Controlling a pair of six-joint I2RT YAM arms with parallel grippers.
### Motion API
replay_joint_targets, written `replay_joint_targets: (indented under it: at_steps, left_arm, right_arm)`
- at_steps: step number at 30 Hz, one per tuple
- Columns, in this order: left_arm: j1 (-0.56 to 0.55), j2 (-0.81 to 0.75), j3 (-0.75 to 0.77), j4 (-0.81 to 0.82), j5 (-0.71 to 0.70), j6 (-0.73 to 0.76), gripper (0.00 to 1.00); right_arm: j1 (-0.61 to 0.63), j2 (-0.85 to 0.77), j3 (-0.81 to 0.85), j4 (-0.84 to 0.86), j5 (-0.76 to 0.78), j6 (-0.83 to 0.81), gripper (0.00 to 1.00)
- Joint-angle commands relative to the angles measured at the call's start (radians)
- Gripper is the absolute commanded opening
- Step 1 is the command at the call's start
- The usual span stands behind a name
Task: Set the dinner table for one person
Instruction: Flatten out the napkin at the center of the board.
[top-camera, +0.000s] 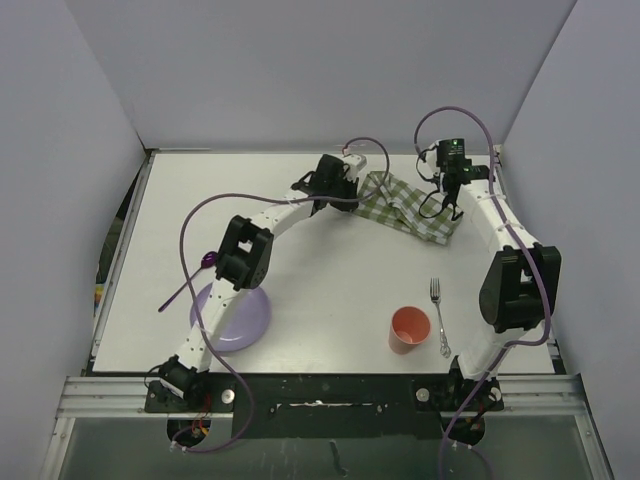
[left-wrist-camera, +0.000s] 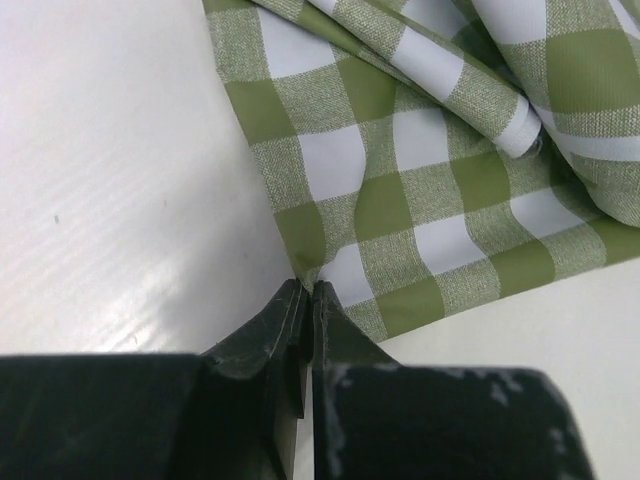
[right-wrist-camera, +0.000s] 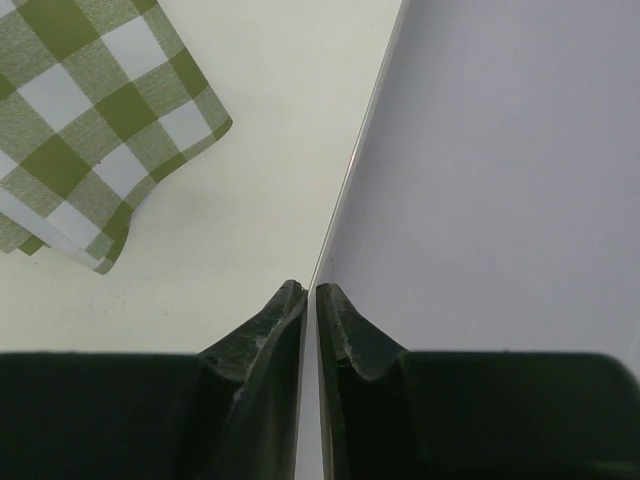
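The white table fills the floor of the walled booth and spreads out under both arms from their bases at its near edge. At its far middle lies a rumpled green-and-white checked cloth. The left fingers are pressed together on a corner of the cloth, pinching it close to the table, and the fabric creases where it meets the tips. The right fingers are slightly open with nothing between them. They hang over the table's far right edge, with the cloth near on their left. At near left sits a purple plate with a purple spoon beside it. At near right stands an orange cup, with a fork lying just right of it.
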Motion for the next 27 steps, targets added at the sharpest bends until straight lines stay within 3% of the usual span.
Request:
replay_joint_targets:
  at_steps: [1, 8, 11, 18, 19, 20, 21, 22, 27]
  left_arm:
    - [0.029, -0.136, -0.15, -0.153, 0.062, -0.081, 0.0]
    - [0.051, -0.398, -0.46, -0.166, 0.175, -0.136, 0.0]
    - [0.065, -0.534, -0.628, -0.16, 0.123, -0.121, 0.0]
    - [0.184, -0.748, -0.864, -0.185, 0.042, -0.13, 0.0]
    - [0.196, -0.771, -0.883, -0.179, 0.021, -0.128, 0.06]
    - [0.204, -0.788, -0.898, -0.17, 0.0, -0.123, 0.28]
    - [0.21, -0.801, -0.909, -0.161, -0.023, -0.116, 0.83]
    - [0.215, -0.81, -0.916, -0.154, -0.045, -0.107, 0.96]
    - [0.218, -0.824, -0.936, -0.111, -0.094, -0.081, 0.98]
  right_arm:
    - [0.04, -0.042, 0.013, 0.0, -0.001, 0.013, 0.12]
    - [0.079, -0.05, 0.01, 0.019, 0.026, -0.011, 0.12]
    - [0.082, -0.048, 0.011, 0.018, 0.025, -0.012, 0.12]
    - [0.12, -0.055, -0.007, -0.011, -0.041, -0.033, 0.14]
    - [0.132, -0.056, -0.011, -0.018, -0.054, -0.043, 0.21]
    - [0.149, -0.055, -0.013, -0.03, -0.068, -0.057, 0.3]
    - [0.17, -0.054, -0.014, -0.04, -0.078, -0.072, 0.38]
    - [0.19, -0.054, -0.015, -0.051, -0.082, -0.088, 0.44]
    - [0.274, -0.039, -0.013, -0.065, -0.048, -0.151, 0.48]
